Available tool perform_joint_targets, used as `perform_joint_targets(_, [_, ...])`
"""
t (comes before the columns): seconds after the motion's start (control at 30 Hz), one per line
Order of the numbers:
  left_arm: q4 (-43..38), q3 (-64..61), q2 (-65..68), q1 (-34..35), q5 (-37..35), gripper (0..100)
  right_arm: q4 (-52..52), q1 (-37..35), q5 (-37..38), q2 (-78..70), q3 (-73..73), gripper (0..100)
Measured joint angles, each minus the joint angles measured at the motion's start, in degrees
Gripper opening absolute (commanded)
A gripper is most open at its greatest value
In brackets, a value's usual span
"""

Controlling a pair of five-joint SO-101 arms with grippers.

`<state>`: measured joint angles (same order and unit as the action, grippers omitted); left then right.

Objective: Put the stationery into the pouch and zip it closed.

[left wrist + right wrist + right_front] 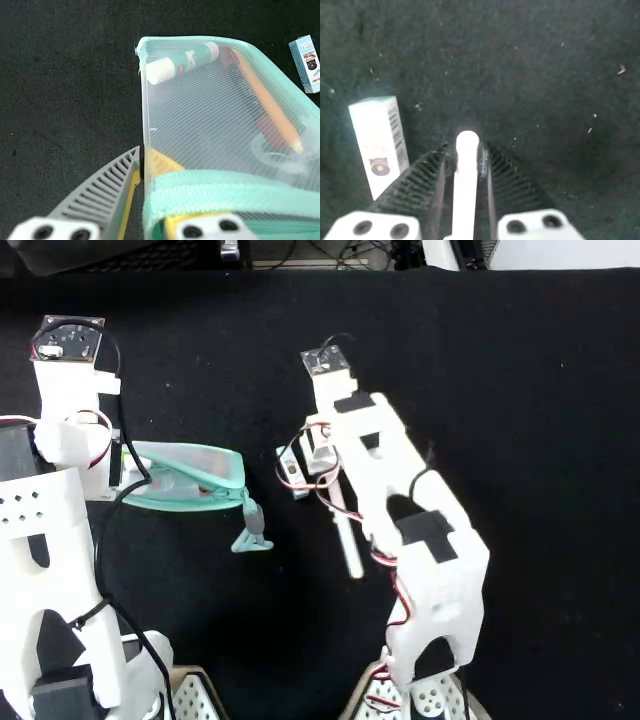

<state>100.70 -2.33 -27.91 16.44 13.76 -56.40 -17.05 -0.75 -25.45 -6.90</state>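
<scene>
Pouch point(195, 478) and loose stationery share a black tabletop point(520, 390), and the filling step is in hand; I judge it well along but unfinished. In the high view the pouch, a teal-edged mesh one, lies left of centre with its zip not yet drawn. The left gripper point(144, 157) holds it at the mouth, and its fingers point(110, 185) pinch the mesh wall, one inside and one outside. Through the mesh show an orange pencil point(270, 107) and a white-capped tube point(175, 65). The right gripper point(466, 147) is at the middle of the high view, apart from the pouch, with its fingers pressed onto a white stick point(465, 195). A small white box point(377, 142) lies on the tabletop just beside that gripper, between it and the pouch. The next move likely calls for carrying the stick leftward to the pouch mouth. It must then be lined up lengthwise with the pouch and let go only once well inside. The box and the zip remain.
</scene>
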Motion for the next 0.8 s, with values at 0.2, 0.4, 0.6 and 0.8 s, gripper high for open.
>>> perform_joint_targets(0.2, [0.0, 0.0, 0.0, 0.0, 0.0, 3, -0.9, -0.4, 0.0, 3.8, -2.4, 1.2])
perform_joint_targets(0.4, [0.0, 0.0, 0.0, 0.0, 0.0, 3, -0.9, -0.5, 0.9, 23.7, -12.8, 1.2])
perform_joint_targets(0.6, [0.0, 0.0, 0.0, 0.0, 0.0, 3, -1.0, -0.4, 0.9, 53.7, -22.6, 1.2])
perform_joint_targets(0.8, [0.0, 0.0, 0.0, 0.0, 0.0, 3, -0.4, -4.7, 0.9, 81.0, -25.7, 1.2])
